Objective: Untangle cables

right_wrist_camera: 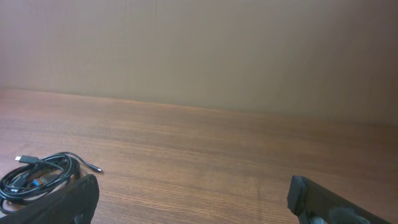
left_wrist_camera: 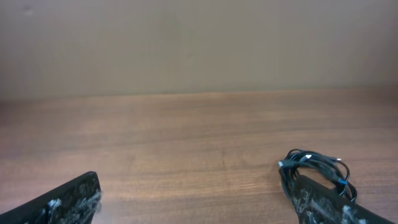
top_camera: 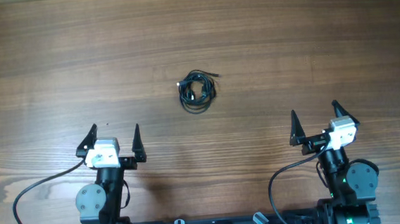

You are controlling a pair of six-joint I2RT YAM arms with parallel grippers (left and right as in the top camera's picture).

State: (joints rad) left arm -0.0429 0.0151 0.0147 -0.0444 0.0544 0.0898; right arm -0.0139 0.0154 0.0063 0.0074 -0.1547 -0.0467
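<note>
the small tangle of thin black cables (top_camera: 197,91) is black all through, with pale silvery tips at the plugs; in the wrist views a small blue fleck (left_wrist_camera: 341,182) shows among the strands. the flat wooden table (top_camera: 286,35) is warm mid-brown, streaked with darker wavy grain lines. the left gripper (top_camera: 113,127) has black pointed fingers and a white-grey block behind them; the right gripper (top_camera: 313,109) is coloured the same. the round metal arm bases (top_camera: 93,200) are dark grey, with one green dot (top_camera: 344,180) on the right. the plain wall (left_wrist_camera: 199,43) is dull beige.
</note>
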